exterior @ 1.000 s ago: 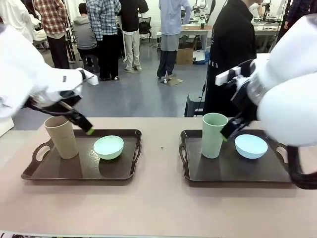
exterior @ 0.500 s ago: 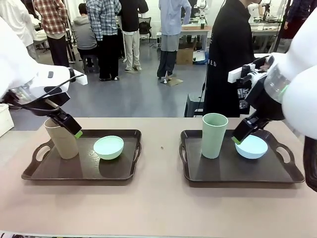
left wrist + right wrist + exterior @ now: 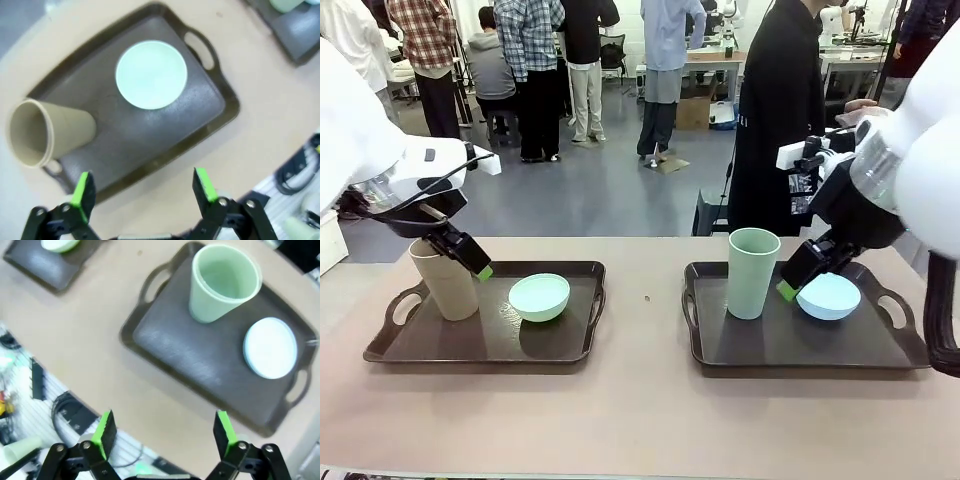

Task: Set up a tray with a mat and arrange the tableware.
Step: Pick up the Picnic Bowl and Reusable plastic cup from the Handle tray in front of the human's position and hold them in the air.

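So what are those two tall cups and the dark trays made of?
The tan cup and pale green cup look like matte plastic or a fibre composite: opaque, evenly coloured, no glare; I can't tell which. The left tray and right tray, dark brown, look like moulded plastic: faintly shiny grainy floor, rounded rim, cut-out handles.

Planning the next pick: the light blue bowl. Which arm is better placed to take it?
Right. The right gripper hangs open next to the light blue bowl on the right-hand tray; the left gripper is by the tan cup on the other tray.
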Tool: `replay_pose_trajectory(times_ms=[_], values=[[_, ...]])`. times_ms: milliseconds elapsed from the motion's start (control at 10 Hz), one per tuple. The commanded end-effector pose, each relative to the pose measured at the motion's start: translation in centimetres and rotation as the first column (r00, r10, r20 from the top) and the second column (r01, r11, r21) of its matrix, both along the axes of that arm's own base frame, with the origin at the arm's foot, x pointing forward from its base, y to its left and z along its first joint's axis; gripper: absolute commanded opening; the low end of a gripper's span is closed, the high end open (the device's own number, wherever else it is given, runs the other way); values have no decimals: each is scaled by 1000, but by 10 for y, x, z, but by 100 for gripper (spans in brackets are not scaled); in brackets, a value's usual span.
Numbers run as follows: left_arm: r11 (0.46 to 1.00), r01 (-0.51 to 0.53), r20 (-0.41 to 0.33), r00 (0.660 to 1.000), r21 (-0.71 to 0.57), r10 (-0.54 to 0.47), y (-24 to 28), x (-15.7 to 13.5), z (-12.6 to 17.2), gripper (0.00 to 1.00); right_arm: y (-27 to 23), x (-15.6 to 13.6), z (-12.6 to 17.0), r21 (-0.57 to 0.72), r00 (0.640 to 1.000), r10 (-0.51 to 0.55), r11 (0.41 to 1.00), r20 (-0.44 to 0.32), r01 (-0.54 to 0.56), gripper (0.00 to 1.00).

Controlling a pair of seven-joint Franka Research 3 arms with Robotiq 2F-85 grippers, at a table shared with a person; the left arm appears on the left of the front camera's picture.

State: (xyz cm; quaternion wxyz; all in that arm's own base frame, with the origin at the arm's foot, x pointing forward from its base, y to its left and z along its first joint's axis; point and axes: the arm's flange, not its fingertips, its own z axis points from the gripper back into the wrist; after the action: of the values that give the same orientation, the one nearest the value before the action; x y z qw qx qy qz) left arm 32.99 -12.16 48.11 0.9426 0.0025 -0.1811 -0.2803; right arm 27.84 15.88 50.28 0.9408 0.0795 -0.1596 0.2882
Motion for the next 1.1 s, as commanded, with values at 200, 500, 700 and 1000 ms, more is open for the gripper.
replay_pose_trajectory(times_ms=[200,500,700,1000], values=[[991,-95,-322,945,-92,61,31,-9,-18,100,-28,-24,-24,141,963,-128,976,-238,165,100],[995,-78,-250,966,-64,60,26,-3,-20,100,-23,-9,-1,124,980,-70,988,-188,94,100],[951,-107,-284,959,-290,22,49,-9,-6,100,-45,-3,10,390,946,81,920,-315,51,100],[746,-118,-367,913,-656,-178,79,10,-28,100,-149,-10,17,742,909,237,661,-342,107,100]])
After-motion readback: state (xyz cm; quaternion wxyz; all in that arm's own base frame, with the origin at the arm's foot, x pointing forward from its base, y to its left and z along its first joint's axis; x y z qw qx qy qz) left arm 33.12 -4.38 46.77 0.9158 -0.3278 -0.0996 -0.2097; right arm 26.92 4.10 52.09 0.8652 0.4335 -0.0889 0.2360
